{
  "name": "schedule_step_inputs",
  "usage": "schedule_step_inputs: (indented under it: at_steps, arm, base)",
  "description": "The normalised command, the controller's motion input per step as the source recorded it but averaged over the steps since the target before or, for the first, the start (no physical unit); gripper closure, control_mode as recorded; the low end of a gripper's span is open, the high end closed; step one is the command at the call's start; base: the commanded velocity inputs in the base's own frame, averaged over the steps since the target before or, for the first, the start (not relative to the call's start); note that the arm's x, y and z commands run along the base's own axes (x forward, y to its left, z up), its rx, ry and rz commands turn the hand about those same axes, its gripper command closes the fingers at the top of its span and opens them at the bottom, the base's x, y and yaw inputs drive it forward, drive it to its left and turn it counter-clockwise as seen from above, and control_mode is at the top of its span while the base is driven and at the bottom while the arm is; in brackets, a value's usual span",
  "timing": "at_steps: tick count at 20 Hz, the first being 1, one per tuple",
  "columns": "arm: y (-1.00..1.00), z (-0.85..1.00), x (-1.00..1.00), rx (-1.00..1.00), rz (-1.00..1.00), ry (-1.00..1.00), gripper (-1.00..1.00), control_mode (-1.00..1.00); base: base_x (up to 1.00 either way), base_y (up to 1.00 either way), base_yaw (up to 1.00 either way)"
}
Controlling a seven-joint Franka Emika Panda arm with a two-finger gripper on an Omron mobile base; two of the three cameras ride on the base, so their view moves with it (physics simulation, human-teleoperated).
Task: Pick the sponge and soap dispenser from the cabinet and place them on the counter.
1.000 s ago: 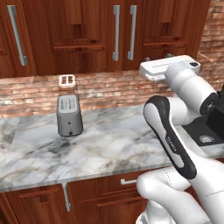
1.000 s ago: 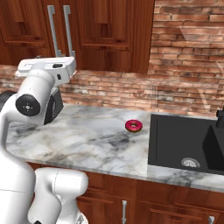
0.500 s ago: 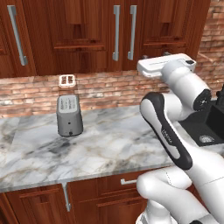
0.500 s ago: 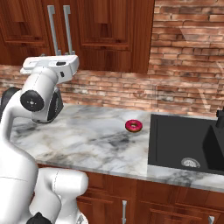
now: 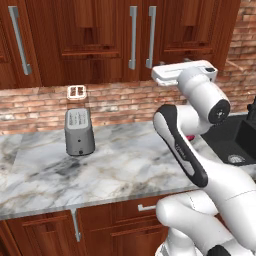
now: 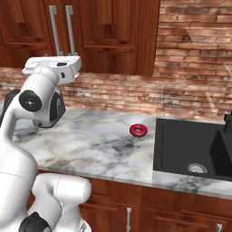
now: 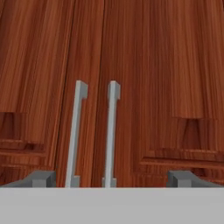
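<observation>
Cabinet (image 7: 144, 87) doors closed, no writing; fingers (image 7: 43, 178) spread before handles (image 7: 111, 131)

The counter (image 5: 125, 175) is a wide marble slab, white with grey veins, running along the brick wall above reddish wood drawer fronts. A grey toaster (image 5: 79, 131) stands upright on it toward the left, near the wall. A red doughnut (image 6: 138, 130) lies flat on it just beside the black sink (image 6: 192, 147), which is sunk into the slab at the right.
</observation>
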Motion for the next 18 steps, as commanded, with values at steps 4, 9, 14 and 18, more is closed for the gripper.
schedule_step_inputs:
  at_steps: [4, 9, 14, 18]
  arm:
    - [0.08, 0.0, 0.18, 0.02, 0.0, 0.0, -1.0, -1.0]
    - [0.07, 0.0, 0.18, 0.03, 0.0, 0.0, -1.0, -1.0]
    - [0.0, 0.0, 0.16, 0.02, 0.0, 0.0, -1.0, -1.0]
    - [0.0, 0.0, 0.18, 0.0, 0.0, 0.0, -1.0, -1.0]
  base:
    - [0.0, 0.0, 0.0]
    - [0.0, 0.0, 0.0]
    - [0.0, 0.0, 0.0]
    - [0.0, 0.0, 0.0]
